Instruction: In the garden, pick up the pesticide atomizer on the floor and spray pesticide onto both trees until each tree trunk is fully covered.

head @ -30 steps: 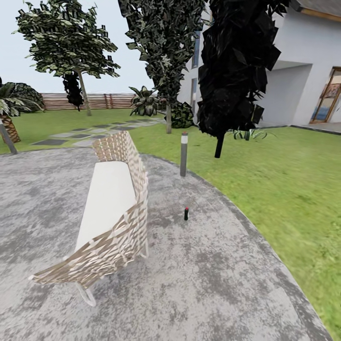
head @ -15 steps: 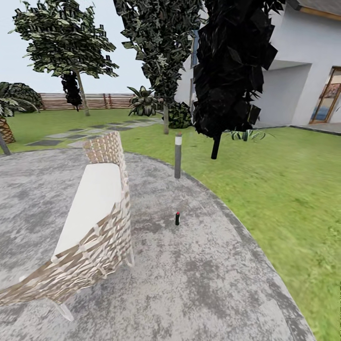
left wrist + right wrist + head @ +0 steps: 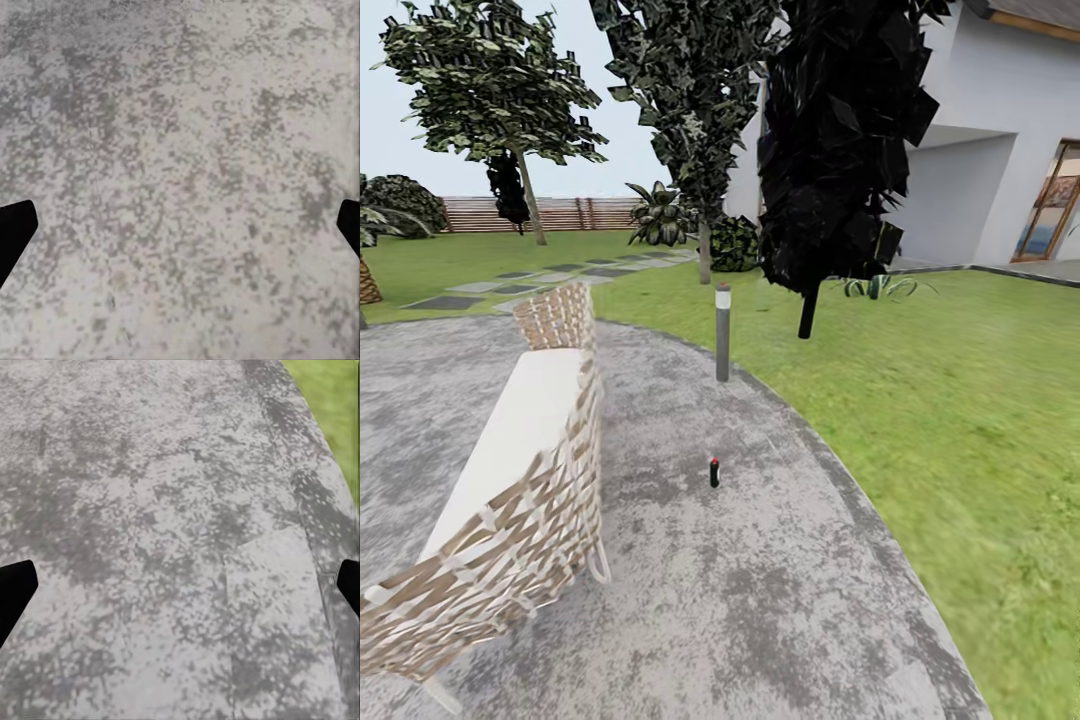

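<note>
At about nine o'clock in the head view, a woven wicker bench with a pale cushion stands on the round grey stone paving, its back running from the lower left edge up toward the middle. Behind it, at ten o'clock, a tree with a thin pale trunk and a dark green crown stands on the lawn before the brown slat fence, with grey stepping stones leading toward it. Near the middle of the paving the pesticide atomizer stands upright, a small dark bottle with a red top, well apart from the bench. Beyond it, at twelve o'clock, a grey bollard lamp rises at the paving's rim, and farther back a second pale-trunked tree grows. At one o'clock stands a near-black column-shaped tree; grass and a white house lie at two to three o'clock.

The left pincer is spread wide, empty, over bare paving. The right pincer is likewise spread wide and empty, with grass at one corner.
</note>
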Controlling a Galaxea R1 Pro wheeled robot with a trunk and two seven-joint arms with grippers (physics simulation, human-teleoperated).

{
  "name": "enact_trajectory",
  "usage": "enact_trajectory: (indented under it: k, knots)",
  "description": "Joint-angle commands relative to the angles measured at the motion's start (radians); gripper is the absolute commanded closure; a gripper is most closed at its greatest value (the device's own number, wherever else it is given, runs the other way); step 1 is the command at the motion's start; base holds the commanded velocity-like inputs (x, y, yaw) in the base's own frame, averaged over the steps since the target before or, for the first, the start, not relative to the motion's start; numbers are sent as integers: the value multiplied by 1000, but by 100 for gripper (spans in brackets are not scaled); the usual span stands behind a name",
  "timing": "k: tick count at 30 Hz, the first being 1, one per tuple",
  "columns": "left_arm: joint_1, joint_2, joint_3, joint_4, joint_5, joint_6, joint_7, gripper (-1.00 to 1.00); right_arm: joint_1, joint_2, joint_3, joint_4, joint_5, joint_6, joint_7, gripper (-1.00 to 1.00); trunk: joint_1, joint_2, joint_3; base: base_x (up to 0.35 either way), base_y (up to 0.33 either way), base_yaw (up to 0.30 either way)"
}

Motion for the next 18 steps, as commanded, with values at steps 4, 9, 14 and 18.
enact_trajectory:
  k: [4, 9, 14, 18]
  knots:
    - [0, 0, 0, 0, 0, 0, 0, -100, 0, 0, 0, 0, 0, 0, 0, -100, 0, 0, 0, 184, -269, 0]
    - [0, 0, 0, 0, 0, 0, 0, -100, 0, 0, 0, 0, 0, 0, 0, -100, 0, 0, 0, 185, -269, 0]
    - [0, 1, 0, 0, 0, 0, 0, -100, 0, 0, 0, 0, 0, 0, 0, -100, 0, 0, 0, 220, -269, 0]
    - [0, 0, 0, 0, 0, 0, 0, -100, 0, 0, 0, 0, 0, 0, 0, -100, 0, 0, 0, 229, -269, 0]
